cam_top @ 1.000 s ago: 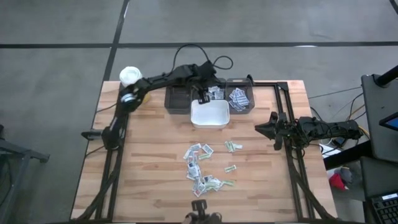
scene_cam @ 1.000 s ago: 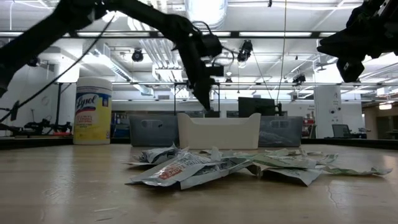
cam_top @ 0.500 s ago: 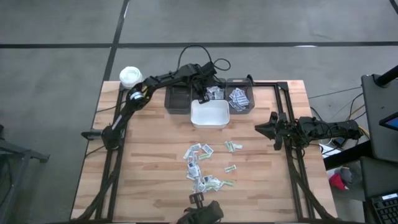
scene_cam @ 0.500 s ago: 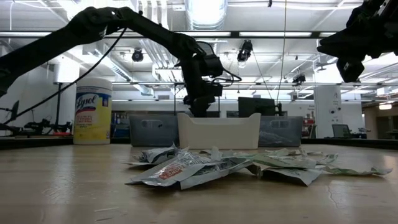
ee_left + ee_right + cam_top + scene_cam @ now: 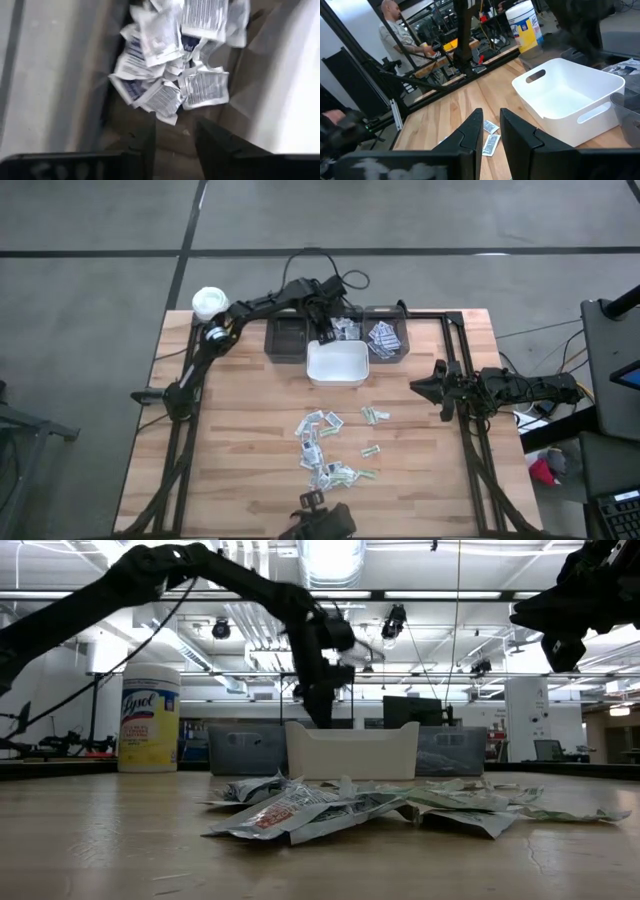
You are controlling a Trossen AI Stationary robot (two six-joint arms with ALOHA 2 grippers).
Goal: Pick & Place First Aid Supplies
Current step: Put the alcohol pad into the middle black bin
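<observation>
You had just parted the left gripper above the grey bin behind the white tray; it held nothing, the packets beneath, so that drop looked done.

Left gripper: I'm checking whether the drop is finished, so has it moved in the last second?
Yes. The left gripper shifted slightly from above the white bin's back rim toward the grey bin of packets, fingers apart.
</observation>
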